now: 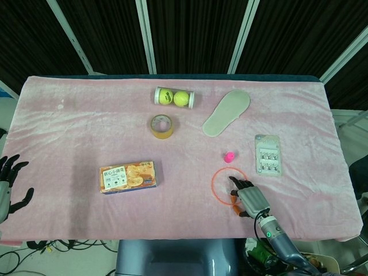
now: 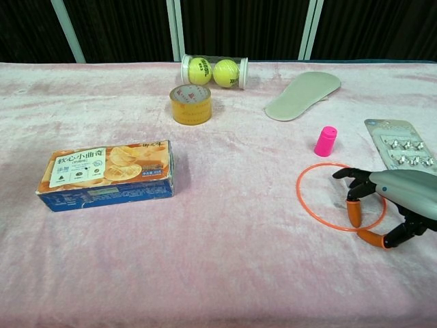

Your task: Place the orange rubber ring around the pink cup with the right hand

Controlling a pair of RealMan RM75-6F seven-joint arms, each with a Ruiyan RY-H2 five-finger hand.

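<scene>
The orange rubber ring [image 2: 298,190] lies flat on the pink cloth at the front right, also seen in the head view [image 1: 212,185]. The small pink cup [image 2: 326,141] stands upright just beyond it, outside the ring [image 1: 229,156]. My right hand [image 2: 392,198] rests at the ring's near right arc, fingers curved down. One orange fingertip [image 2: 354,213] rests inside the ring and the thumb tip sits outside it, with the band between them and a gap showing. My left hand [image 1: 8,184] hangs at the table's front left edge, fingers spread and holding nothing.
A biscuit box [image 2: 106,174] lies at the front left. A tape roll [image 2: 190,104] and a tube of tennis balls [image 2: 214,72] sit further back. A grey insole [image 2: 302,94] lies behind the cup, and a blister pack [image 2: 403,147] lies right of it.
</scene>
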